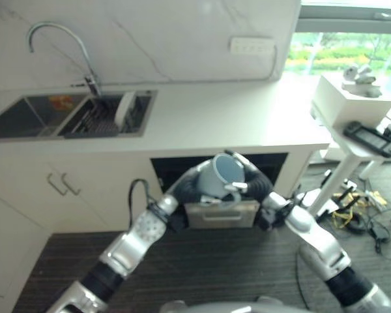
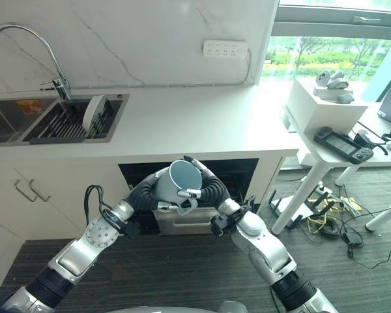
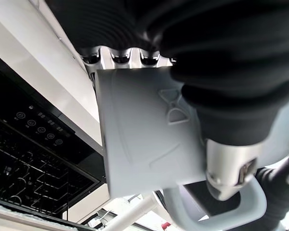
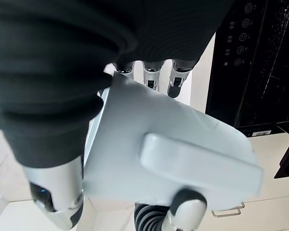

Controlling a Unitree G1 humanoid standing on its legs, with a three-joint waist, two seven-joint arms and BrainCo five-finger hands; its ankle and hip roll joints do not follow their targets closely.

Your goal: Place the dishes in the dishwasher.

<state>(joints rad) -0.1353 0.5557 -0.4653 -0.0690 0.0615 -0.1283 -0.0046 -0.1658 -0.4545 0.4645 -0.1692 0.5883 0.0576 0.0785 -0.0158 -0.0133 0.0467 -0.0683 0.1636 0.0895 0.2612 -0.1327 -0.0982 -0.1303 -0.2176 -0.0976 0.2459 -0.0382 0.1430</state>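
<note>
A pale blue-grey mug (image 2: 182,181) is held in the air in the left hand, tipped so its open mouth faces up toward the head camera, its handle (image 2: 186,203) hanging at the lower side. The left hand (image 2: 158,182) wraps the mug's left wall and the right hand (image 2: 205,182) is open around the right wall, fingers still spread; the right thumb (image 4: 58,192) stands open beside the mug in the right wrist view. The mug hangs in front of the open dishwasher (image 2: 238,173), a dark cavity under the white countertop (image 2: 202,124), above its lowered door (image 2: 186,222). The left wrist view shows the dishwasher's black control strip (image 3: 36,127) and the wire rack (image 3: 33,178) inside, which the head views barely reveal. On the countertop to the left sits a sink (image 2: 6,120) with a curved tap (image 2: 26,39), and a drying rack (image 2: 65,124) holding what looks like a white plate (image 2: 93,112) on edge. To the right stands a white side table (image 2: 332,147) carrying a box (image 2: 319,104), well apart from the arms, with dark floor (image 2: 182,274) open below the hands
</note>
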